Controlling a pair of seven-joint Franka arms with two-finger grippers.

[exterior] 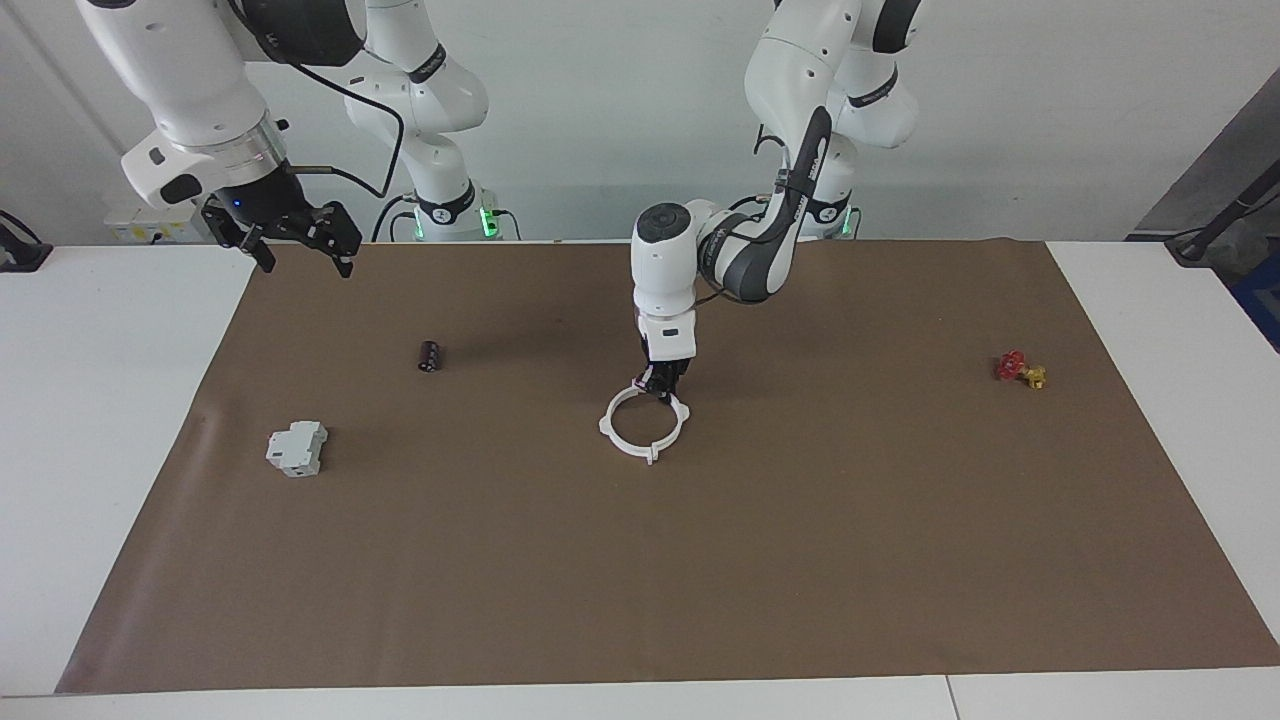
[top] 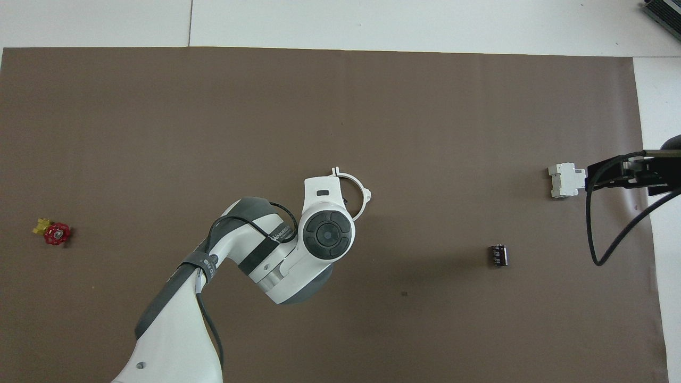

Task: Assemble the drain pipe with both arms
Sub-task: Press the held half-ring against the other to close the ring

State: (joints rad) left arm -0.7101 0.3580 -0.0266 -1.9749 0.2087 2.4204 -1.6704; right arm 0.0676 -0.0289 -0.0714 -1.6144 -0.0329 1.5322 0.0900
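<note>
left hand (exterior: 661,385) grips the ring's (exterior: 645,424) robot-side rim on the mat.

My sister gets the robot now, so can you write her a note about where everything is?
Left hand: down at the robot-side edge of the white ring, mid-mat. Whether it grips the ring is unclear.
Right hand: waiting, raised over the mat's edge at its arm's end, fingers open, holding nothing.
Ring: lies flat on the brown mat, and its two halves look joined into one.
Done: joining, apparently.
Left: check that the joints are snapped shut, then lift the left hand away.
</note>
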